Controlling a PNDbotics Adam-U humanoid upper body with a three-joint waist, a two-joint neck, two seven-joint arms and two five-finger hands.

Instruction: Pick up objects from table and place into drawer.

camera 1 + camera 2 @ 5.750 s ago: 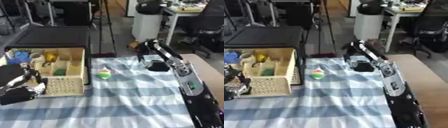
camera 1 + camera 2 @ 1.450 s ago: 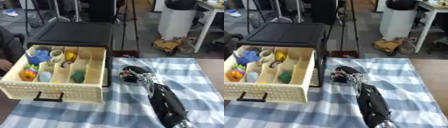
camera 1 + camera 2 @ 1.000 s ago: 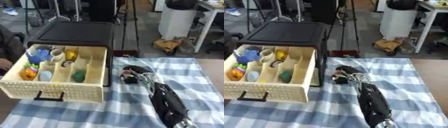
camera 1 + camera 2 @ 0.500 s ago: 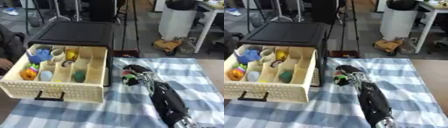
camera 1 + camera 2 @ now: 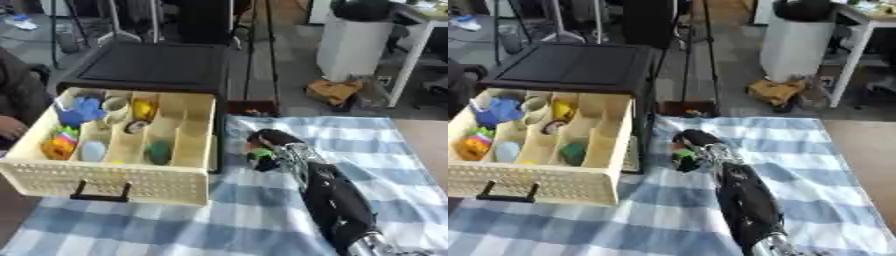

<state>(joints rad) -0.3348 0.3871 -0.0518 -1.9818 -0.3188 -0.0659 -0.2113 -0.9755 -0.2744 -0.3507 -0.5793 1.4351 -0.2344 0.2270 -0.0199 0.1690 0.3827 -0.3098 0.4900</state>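
Curling round small green object (image 5: pixel 261 153): right hand (image 5: pixel 273 147) (black, glossy).

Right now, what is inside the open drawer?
The drawer holds small things in compartments: a blue one, a yellow one, an orange one and a green one. Its front wall hides the nearest compartment floors.

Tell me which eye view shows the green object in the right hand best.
Left eye view: the green object shows in front of the right hand, whose fingers curl around it, with an orange bit above. The right eye view shows the same object just as partly hidden, farther from the drawer front.
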